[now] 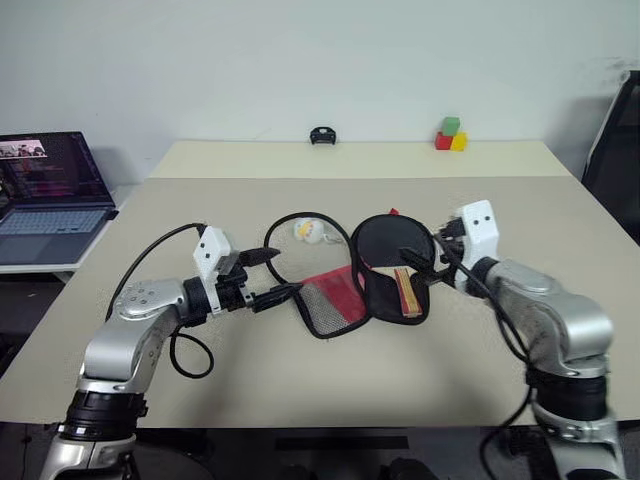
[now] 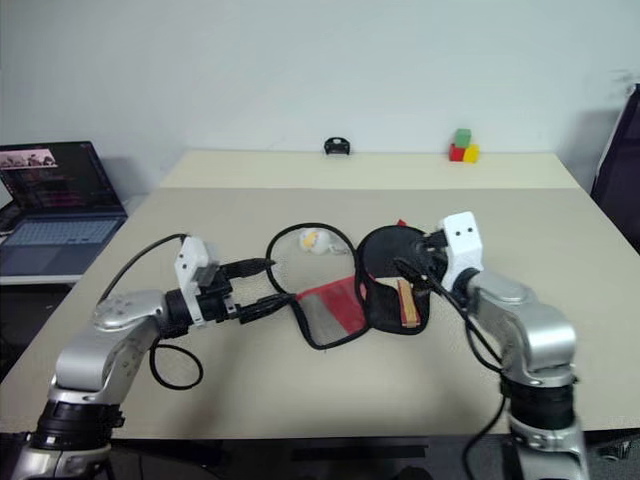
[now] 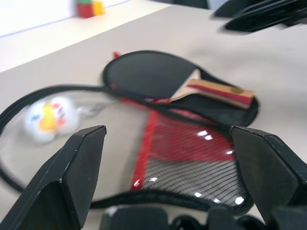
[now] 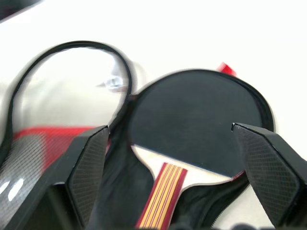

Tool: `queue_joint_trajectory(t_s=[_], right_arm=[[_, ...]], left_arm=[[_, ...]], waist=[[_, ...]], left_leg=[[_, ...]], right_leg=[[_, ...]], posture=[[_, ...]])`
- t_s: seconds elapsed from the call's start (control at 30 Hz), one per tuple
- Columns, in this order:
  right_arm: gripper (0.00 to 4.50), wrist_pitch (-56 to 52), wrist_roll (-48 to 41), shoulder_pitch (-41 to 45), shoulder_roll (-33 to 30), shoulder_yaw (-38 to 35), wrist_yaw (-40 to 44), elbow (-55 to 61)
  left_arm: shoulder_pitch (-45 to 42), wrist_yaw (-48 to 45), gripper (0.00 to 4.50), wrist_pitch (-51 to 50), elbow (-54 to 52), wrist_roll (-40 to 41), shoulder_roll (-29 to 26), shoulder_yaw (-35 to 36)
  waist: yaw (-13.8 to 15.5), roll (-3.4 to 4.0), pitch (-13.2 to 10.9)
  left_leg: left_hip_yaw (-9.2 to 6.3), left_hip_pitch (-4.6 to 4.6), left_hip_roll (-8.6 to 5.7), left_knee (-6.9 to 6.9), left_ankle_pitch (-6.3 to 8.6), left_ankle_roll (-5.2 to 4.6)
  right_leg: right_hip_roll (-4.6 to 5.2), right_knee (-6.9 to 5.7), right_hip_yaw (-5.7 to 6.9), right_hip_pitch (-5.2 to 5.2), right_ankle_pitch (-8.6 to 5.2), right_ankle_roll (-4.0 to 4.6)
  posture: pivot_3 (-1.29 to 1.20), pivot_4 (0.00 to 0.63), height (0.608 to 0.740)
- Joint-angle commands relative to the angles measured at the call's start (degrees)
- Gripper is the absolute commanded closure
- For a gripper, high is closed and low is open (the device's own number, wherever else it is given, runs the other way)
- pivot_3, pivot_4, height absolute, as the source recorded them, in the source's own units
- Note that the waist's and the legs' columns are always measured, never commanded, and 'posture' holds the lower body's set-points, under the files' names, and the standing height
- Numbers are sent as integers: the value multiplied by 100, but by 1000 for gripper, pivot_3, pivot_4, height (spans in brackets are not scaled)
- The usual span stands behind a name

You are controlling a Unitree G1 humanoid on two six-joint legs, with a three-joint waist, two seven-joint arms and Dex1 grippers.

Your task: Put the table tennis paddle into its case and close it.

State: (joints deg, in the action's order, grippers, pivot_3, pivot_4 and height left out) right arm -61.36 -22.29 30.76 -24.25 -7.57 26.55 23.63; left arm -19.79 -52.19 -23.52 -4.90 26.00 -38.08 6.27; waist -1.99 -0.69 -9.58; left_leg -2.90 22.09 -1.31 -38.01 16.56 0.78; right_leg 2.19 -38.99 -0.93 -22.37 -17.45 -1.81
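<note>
Beige tabletop [image 1: 470, 390] spreads under us, with a laptop [image 1: 50, 200] off to our left and a few coloured blocks [image 1: 450, 134] near the far wall. We see the table tennis paddle [image 4: 192, 120] lying face up inside the right half of the case [image 1: 405, 315], its handle pointing toward us, while the other half, the flap [image 1: 330, 300] with red mesh, is spread out flat to the left beside the ball charm [image 1: 308, 230]. Our right gripper [image 1: 425, 262] hangs just above the paddle with its fingers spread wide and nothing between them; our left gripper [image 1: 268, 277] is likewise wide open and empty, close to the near edge of the flap. We judge the paddle is seated, so what remains is closing. To do that well, we should pinch the flap's free rim with the left, fold it over onto the paddle, and steady the filled half with the right so the paddle does not slide out before we zip.
</note>
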Motion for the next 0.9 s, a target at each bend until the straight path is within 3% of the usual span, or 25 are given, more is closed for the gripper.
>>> queue_joint_trajectory(t_s=[0.03, 0.2, 0.4, 0.9], right_arm=[[48, 245, -688, 143, -444, -320, 851, 217], [48, 25, -1492, 256, -1168, -512, 1659, 130], [48, 211, -1681, 315, -1692, -402, 2001, -36], [48, 453, -1828, 249, -1699, -323, 1778, -63]], left_arm=[[-50, 501, 0, 365, 386, -466, 1, 169], [-195, 765, 0, 461, 881, -648, 47, 194], [-256, 866, 0, 688, 1467, -949, 56, 89], [-1343, 1493, 0, 1653, 3683, -1857, 758, -307]], waist=[[3, 0, 0], [23, -6, -2], [30, -10, -3], [66, -15, -3]], left_leg=[[0, -3, 0, 0, 0, 0], [-1, -9, -1, -4, 0, 0], [-3, -3, -1, -4, 0, 0], [-3, 1, -3, -8, 0, 0]], right_leg=[[0, -1, 1, 2, 0, 0], [2, 1, 3, 12, 0, 0], [6, 4, 4, 9, 0, 0], [9, 2, 9, 8, 0, -1]], posture=[[0, 150, 740], [0, 150, 740], [0, 150, 740], [0, 150, 740]])
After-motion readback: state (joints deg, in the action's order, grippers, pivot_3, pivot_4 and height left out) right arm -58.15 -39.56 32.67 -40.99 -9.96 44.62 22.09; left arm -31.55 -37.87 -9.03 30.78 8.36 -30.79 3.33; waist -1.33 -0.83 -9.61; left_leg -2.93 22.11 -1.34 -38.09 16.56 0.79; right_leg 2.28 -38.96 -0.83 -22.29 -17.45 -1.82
